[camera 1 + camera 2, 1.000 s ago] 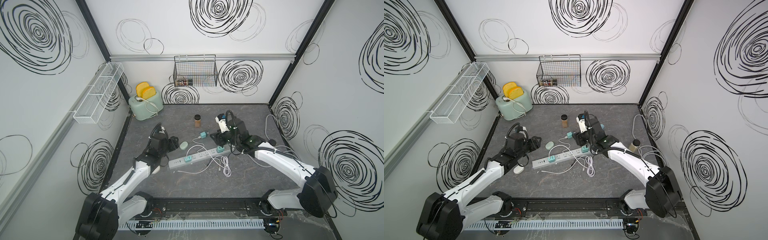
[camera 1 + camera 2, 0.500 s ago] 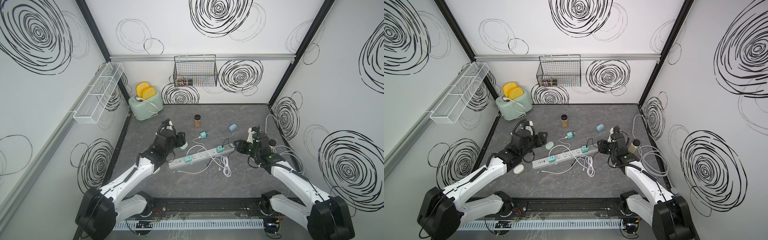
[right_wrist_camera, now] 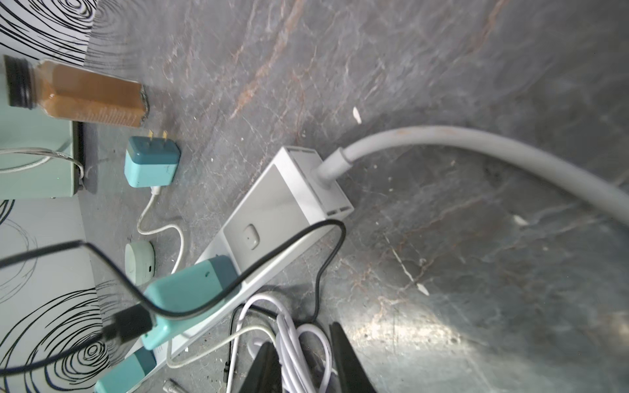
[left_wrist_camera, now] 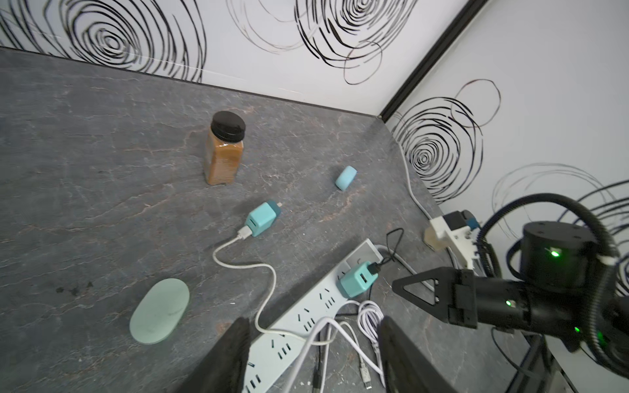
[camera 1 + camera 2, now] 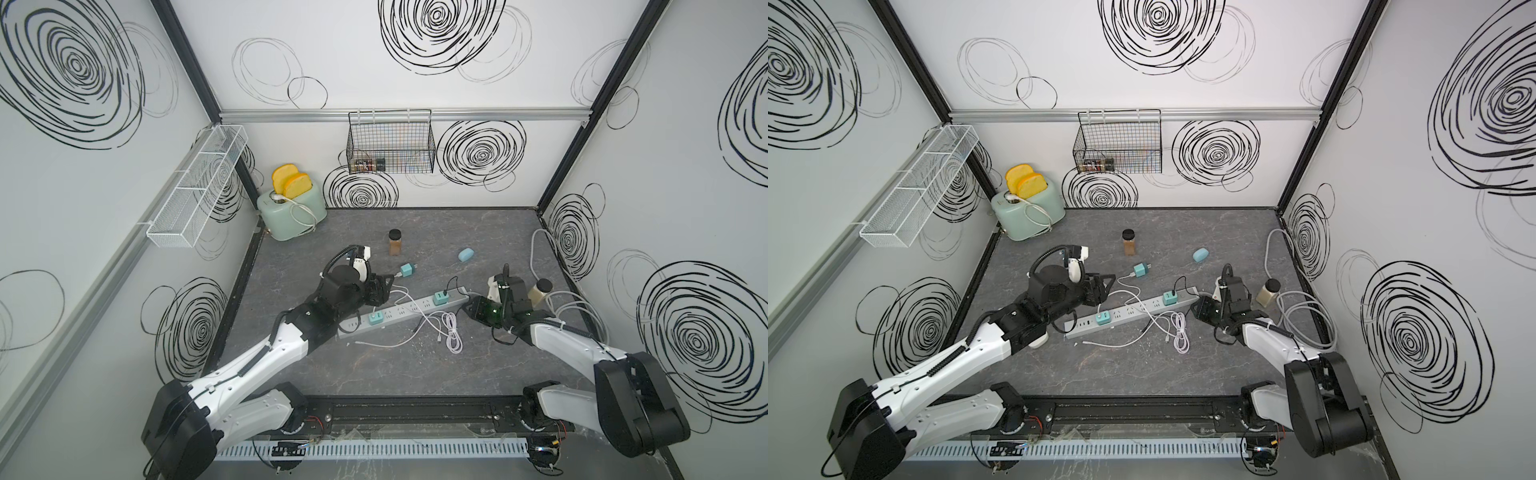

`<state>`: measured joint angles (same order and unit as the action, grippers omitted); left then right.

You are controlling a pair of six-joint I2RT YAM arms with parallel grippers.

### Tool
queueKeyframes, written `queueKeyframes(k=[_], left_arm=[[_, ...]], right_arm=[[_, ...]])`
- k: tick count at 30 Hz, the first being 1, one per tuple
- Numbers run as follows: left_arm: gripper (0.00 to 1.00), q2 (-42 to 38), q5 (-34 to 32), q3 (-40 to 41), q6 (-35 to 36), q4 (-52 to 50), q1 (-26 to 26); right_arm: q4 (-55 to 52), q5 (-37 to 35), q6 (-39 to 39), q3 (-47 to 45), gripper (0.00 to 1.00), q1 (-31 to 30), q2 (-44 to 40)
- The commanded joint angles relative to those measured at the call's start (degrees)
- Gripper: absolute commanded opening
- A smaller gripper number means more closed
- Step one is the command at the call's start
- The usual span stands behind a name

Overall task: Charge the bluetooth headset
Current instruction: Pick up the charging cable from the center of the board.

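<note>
My strip [image 5: 399, 313] lies slantwise across my table [image 5: 374, 382], a left charger [image 5: 375, 318] and a right charger [image 5: 440, 297] plugged into it. Behind it lie the loose charger [image 5: 407, 270], then the jar [image 5: 395, 242], with the small case [image 5: 466, 254] right of the jar. The oval case [image 4: 160, 310] lies behind the strip's left half, cables [image 5: 453, 336] before it, toaster [image 5: 286, 214] back left.

White-and-black arms [image 5: 257, 361] (green indicator lights)

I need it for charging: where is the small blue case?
In both top views the small blue case lies alone right of the spice jar, behind the power strip.
</note>
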<state>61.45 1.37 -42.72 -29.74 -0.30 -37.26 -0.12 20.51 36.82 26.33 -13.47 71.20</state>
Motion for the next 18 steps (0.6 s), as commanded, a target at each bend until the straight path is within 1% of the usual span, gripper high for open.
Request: queueKeyframes(k=[1,6,10,18], left_arm=[[0.63,-0.46,6.48,-1.62,1.8,-0.47,-1.44],[0.63,-0.25,7.24,0.03,0.88,0.61,-2.82],[0.62,0.68,8.57,0.71,0.12,2.21,-3.08],[0.62,2.63,9.45,0.66,-0.23,3.68,-4.26]], right_arm=[[2.98,2.31,2.16,-0.57,0.32,0.25,0.94],[5.94,3.25,2.38,-0.49,0.29,0.38,4.32],[8.52,4.02,3.1,-0.31,0.29,0.47,7.64],[14.39,2.6,6.22,-1.18,0.29,0.73,10.97]])
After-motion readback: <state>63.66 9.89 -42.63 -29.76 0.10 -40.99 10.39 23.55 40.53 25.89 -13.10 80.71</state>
